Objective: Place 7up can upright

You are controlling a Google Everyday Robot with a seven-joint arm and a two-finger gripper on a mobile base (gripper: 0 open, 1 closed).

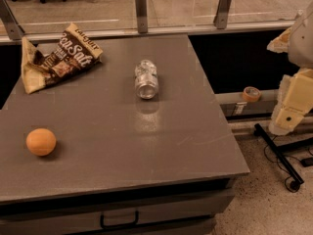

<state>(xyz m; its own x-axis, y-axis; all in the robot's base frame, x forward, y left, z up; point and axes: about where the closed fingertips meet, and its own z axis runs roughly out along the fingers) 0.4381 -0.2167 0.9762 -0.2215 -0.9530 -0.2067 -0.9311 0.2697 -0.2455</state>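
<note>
The 7up can (146, 79) is a small silvery can lying on its side on the grey table (146, 141), a little behind the table's middle. One round end faces the camera. My gripper (286, 117) hangs on the cream-coloured arm at the far right of the view, off the table's right edge. It is well to the right of the can and touches nothing on the table.
An orange (41, 141) sits at the front left of the table. A crumpled brown and yellow chip bag (56, 58) lies at the back left. A glass railing (142, 6) runs behind the table. A tape roll (251, 93) lies on a ledge to the right. A black stand (279, 153) is on the floor.
</note>
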